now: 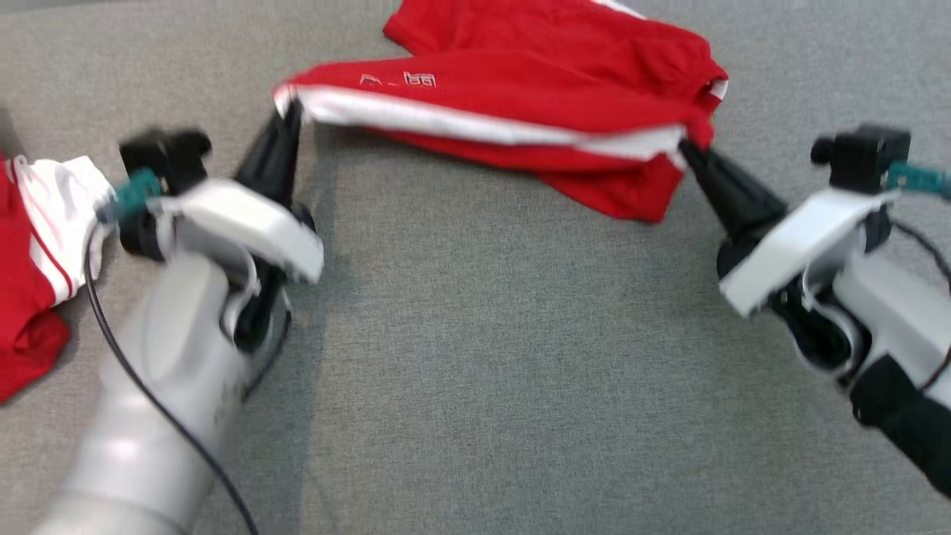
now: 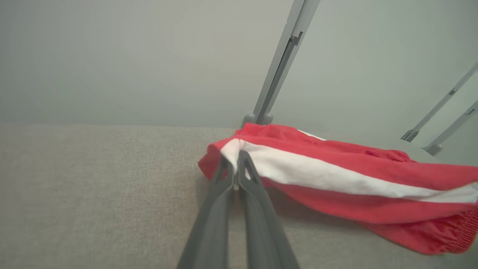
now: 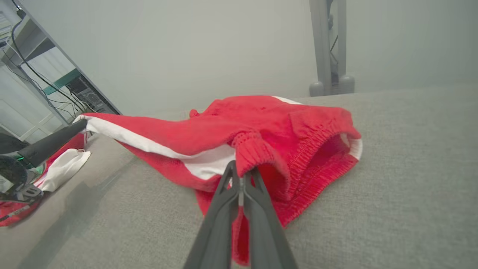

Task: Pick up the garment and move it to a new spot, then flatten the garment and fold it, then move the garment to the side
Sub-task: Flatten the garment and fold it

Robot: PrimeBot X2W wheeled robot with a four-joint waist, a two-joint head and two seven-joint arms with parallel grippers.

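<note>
The left hand [image 1: 292, 113] and right hand [image 1: 687, 150] each pinch an end of the red shorts [image 1: 520, 89], stretched between them over the grey counter [image 1: 475, 334]. Even tension and a level descent should lay them flat.

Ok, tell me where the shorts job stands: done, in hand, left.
Done: both tools are shut on the shorts, left tool on the white-striped corner, right tool at the waistband. In hand: that edge hangs stretched between them while the rest lies bunched on the grey surface. Left: flattening, folding, moving aside; the cloth is not flat yet.
</note>
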